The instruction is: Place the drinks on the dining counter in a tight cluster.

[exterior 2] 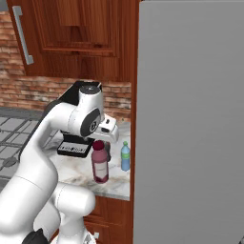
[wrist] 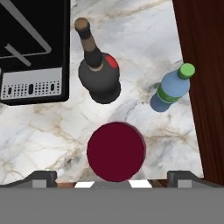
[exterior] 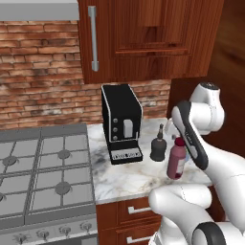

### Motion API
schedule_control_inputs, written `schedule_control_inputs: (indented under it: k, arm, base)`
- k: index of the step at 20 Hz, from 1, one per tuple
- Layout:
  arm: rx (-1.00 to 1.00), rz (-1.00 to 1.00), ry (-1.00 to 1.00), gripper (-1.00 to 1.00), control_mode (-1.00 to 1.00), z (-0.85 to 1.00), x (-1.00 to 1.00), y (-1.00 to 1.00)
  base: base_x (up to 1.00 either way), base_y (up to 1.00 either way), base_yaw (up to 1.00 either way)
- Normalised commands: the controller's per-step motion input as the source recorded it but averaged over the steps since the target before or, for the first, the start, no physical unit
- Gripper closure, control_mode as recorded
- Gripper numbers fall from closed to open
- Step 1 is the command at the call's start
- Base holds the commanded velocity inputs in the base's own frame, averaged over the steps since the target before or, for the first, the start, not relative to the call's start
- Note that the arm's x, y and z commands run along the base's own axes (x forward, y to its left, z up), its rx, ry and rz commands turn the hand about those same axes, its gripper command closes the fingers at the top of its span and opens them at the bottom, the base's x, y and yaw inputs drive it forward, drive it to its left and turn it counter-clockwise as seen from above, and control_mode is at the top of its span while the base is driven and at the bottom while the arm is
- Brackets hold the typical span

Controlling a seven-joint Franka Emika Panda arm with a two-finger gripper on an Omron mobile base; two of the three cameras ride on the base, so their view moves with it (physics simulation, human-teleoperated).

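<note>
Three bottles on table [wrist: 52, 131]: maroon bottle [wrist: 116, 151] lower centre, black bottle [wrist: 99, 75] above, blue bottle [wrist: 172, 89] right. Tool [wrist: 112, 178] spread wide, empty.

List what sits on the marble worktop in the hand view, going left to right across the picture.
Black coffee machine → squat black bottle → maroon bottle, seen cap-on from above → small blue bottle with the green cap, next to the dark wood panel.

maroon bottle [exterior: 176, 161] upright | black bottle [exterior: 158, 145] beside (coffee machine [exterior: 121, 122] left)
</note>
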Motion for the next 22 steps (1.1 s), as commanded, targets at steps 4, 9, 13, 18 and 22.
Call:
schedule_control_inputs:
  k: [4, 9, 13, 18, 22]
  arm:
    - [-0.04, 0.00, 0.01, -1.00, -1.00, -0.08, 0.18, 0.00]
    - [-0.03, 0.00, 0.01, -1.00, -1.00, 0.00, 0.32, 0.00]
    - [0.00, 0.00, 0.00, -1.00, -1.00, -0.05, 0.00, 0.00]
    - [0.00, 0.00, 0.00, -1.00, -1.00, -0.09, -0.06, 0.00]
    - [0.00, 0.00, 0.00, -1.00, -1.00, -0.14, -0.06, 0.00]
  base:
    - [0.00, 0.00, 0.00]
    - [0.00, 0.00, 0.00]
    - [0.00, 0.00, 0.00]
    - [0.00, 0.00, 0.00]
    - [0.00, 0.00, 0.00]
